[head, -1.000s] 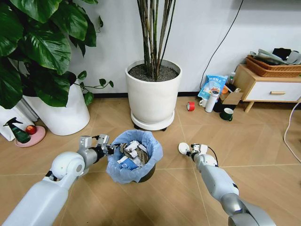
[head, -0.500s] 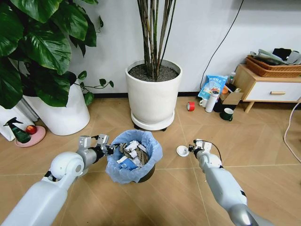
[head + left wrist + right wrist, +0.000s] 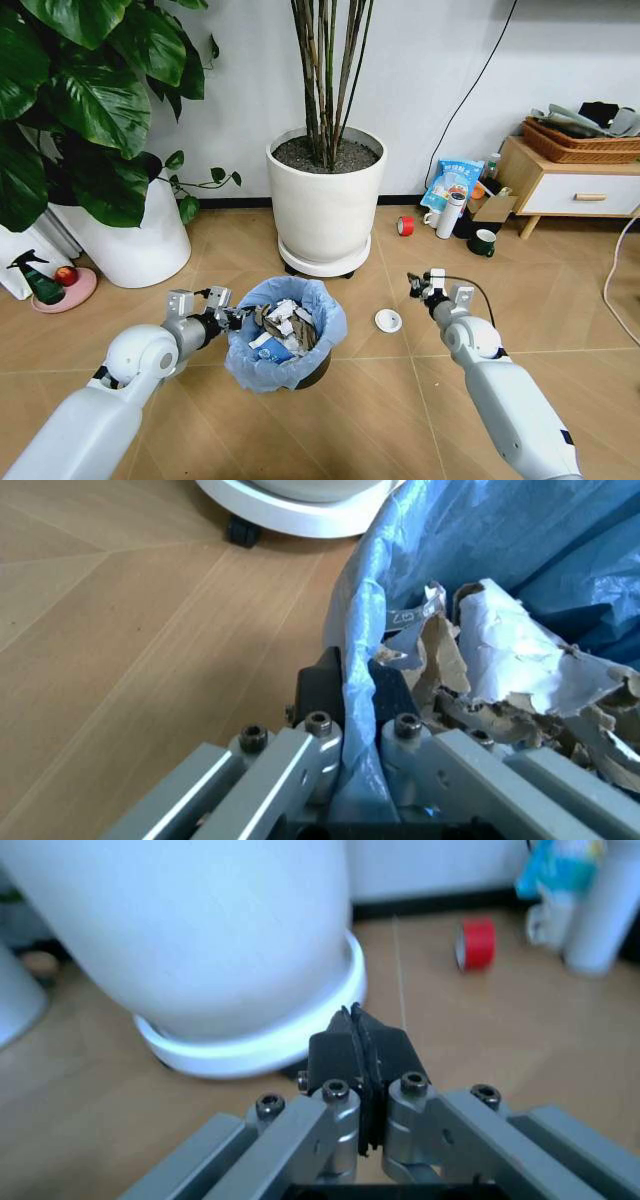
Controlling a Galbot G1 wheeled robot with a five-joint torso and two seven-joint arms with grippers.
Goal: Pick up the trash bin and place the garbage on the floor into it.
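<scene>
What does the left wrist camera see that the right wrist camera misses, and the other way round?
The left wrist view alone shows the left gripper pinching the blue bag rim of the trash bin, with torn paper and cardboard inside. The right wrist view alone shows the right gripper shut on nothing, plus a red tape roll. Both show the white plant pot's base and wooden floor.

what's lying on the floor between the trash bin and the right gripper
In the head view, a white round disc lies on the floor between the trash bin and the right gripper; nothing else lies there.
</scene>
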